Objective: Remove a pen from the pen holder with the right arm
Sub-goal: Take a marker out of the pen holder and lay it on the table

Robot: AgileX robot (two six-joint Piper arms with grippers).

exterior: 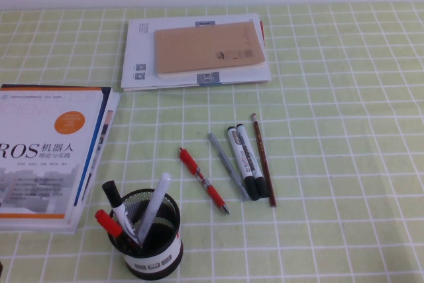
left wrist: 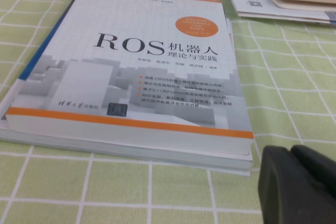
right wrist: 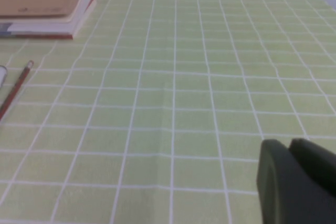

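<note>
A black mesh pen holder (exterior: 154, 246) stands near the table's front edge, left of centre. A white pen (exterior: 156, 202), a black-capped marker (exterior: 113, 197) and a red pen (exterior: 108, 224) stick out of it. Neither arm shows in the high view. My right gripper (right wrist: 290, 145) appears only in the right wrist view, shut and empty, low over bare green checked cloth far from the holder. My left gripper (left wrist: 290, 153) is shut with nothing in it, hanging just off the corner of the ROS book (left wrist: 147, 66).
Several pens lie loose mid-table: a red pen (exterior: 203, 180), a grey pen (exterior: 227, 165), two black-and-white markers (exterior: 247, 158) and a brown pencil (exterior: 263, 158). The ROS book (exterior: 46, 150) lies left of the holder. A tan notebook on white booklets (exterior: 199, 51) sits at the back.
</note>
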